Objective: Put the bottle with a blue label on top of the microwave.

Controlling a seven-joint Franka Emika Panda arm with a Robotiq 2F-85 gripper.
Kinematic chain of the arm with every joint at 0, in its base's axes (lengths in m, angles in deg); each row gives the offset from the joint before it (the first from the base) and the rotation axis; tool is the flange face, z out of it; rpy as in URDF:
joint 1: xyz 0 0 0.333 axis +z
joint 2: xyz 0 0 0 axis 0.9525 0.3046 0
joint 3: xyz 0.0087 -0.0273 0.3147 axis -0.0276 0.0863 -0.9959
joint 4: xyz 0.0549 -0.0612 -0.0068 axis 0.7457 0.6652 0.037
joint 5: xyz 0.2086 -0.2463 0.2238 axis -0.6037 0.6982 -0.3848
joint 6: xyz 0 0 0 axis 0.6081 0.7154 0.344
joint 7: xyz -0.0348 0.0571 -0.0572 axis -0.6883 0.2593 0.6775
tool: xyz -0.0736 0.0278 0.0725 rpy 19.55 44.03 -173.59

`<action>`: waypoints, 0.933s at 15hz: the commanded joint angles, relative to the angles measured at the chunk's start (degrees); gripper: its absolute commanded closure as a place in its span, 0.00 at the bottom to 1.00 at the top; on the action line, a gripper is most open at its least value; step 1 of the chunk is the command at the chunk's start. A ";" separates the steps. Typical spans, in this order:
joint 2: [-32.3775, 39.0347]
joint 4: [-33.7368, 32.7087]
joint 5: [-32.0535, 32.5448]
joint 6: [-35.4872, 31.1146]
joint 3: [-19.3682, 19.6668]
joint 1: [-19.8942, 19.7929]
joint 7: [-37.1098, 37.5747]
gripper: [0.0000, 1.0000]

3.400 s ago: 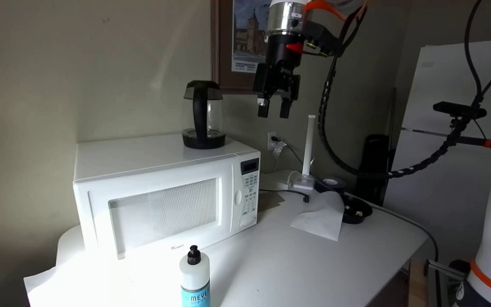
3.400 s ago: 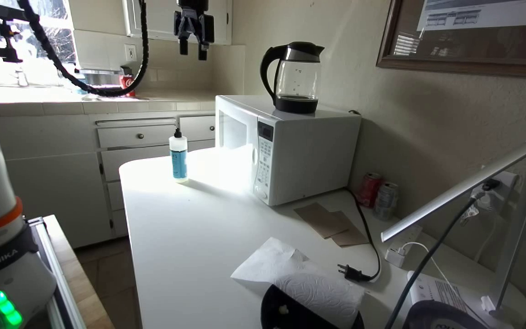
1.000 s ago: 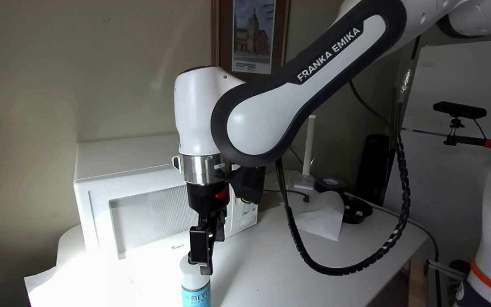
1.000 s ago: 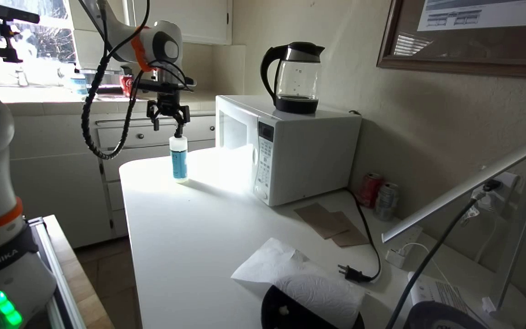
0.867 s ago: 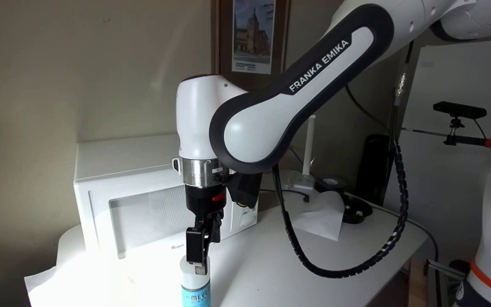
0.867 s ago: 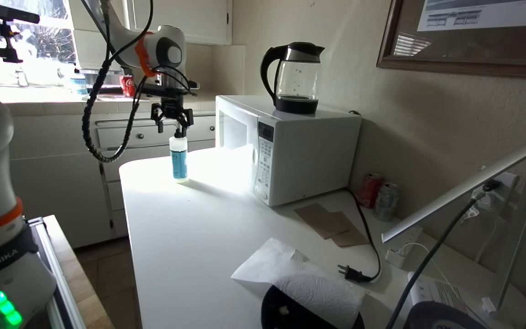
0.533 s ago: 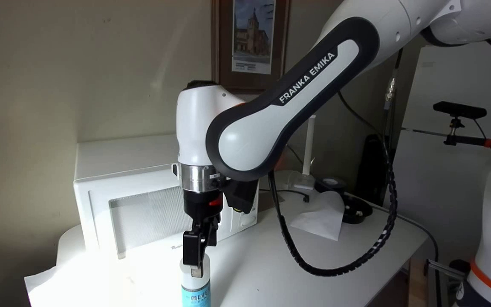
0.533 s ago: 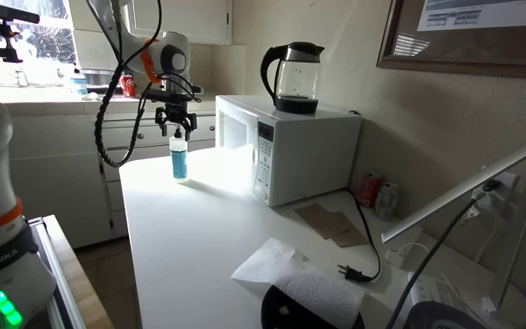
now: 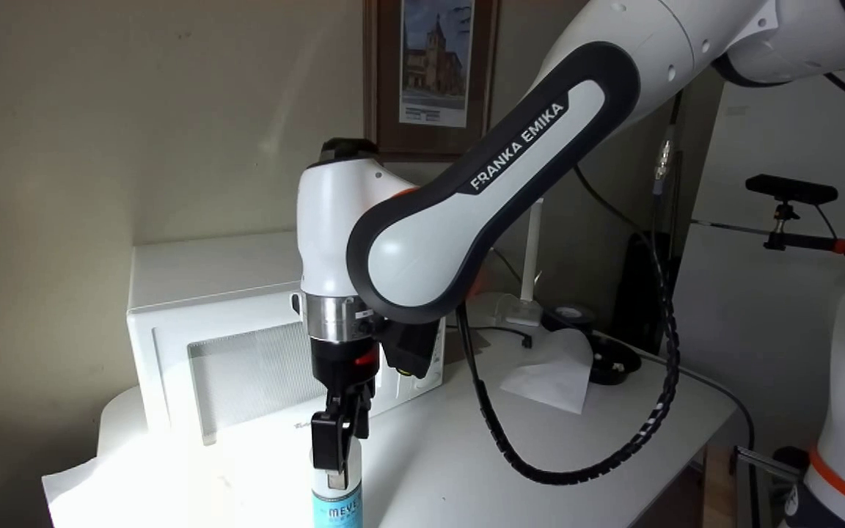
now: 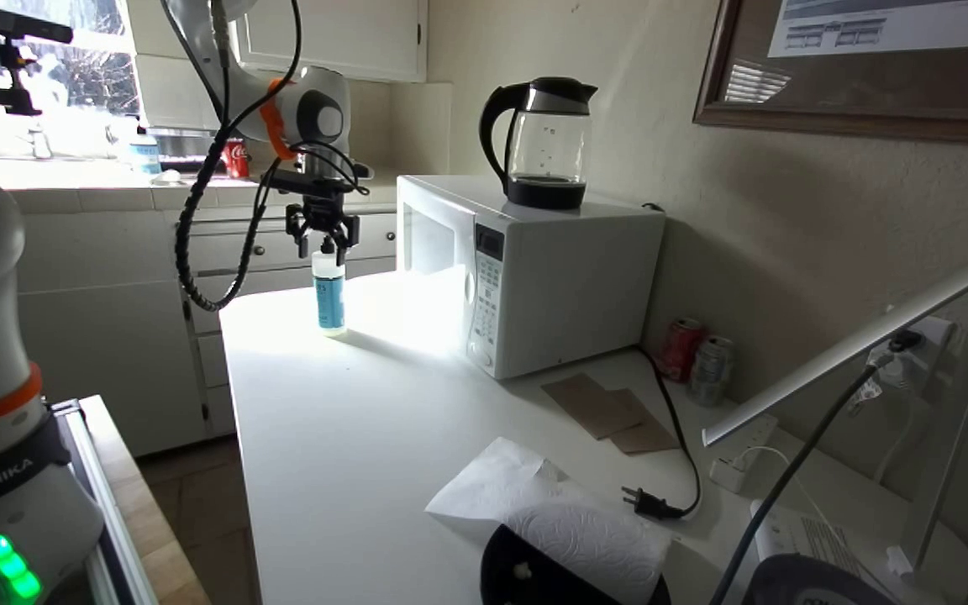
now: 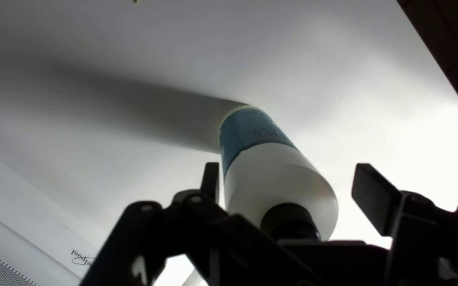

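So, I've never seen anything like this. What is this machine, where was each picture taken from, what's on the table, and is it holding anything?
It's a robot arm, ending in a gripper that grasps with two fingers. Two pictures look on from outside; the third is the wrist view, looking down past the gripper.

On the white table stand a microwave, with a glass kettle on top, and a bottle with a blue label. There are also two cans, flat brown pieces, a plug, and white paper by a black dish.

Nothing looks held: the fingers stand open on either side of the bottle's upper part, with gaps showing.
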 commanded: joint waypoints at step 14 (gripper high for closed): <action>3.91 -2.90 1.58 -1.07 0.66 1.08 0.47 0.00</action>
